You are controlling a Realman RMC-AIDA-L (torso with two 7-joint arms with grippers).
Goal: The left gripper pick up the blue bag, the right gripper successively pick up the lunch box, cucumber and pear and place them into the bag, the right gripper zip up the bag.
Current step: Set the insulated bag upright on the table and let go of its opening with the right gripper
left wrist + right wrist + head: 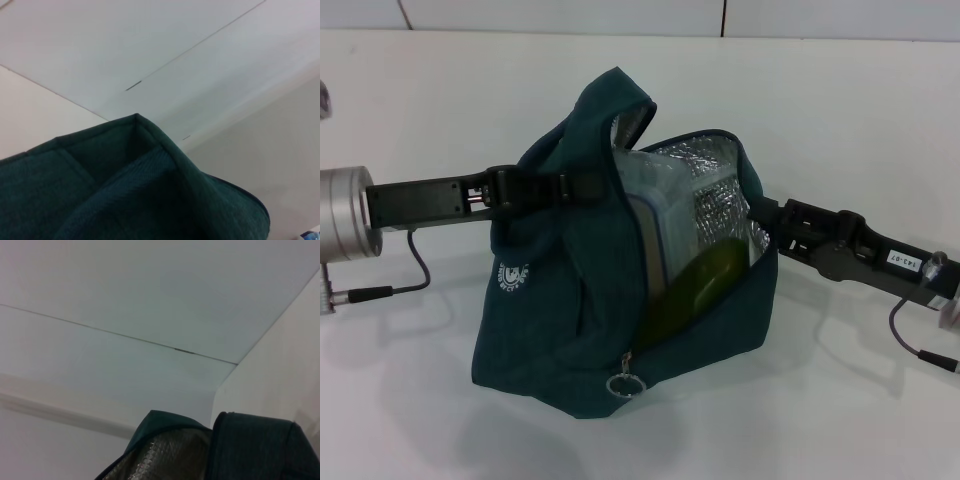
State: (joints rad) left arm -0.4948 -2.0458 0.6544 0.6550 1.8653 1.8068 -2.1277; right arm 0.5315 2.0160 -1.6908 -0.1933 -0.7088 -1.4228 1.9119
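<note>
From the left, the left tool (582,187) reaches in level, its ribbed black fingers clamped on the upper edge of the blue bag (555,330), a soft fabric sack standing on the white table (410,400). Through its gaping mouth show crinkled foil lining, the clear lunch box (655,215) and the green cucumber (705,280), both partly hidden. The right tool (757,212) meets the bag's right rim; whether its fingers are apart, I cannot tell.
</note>
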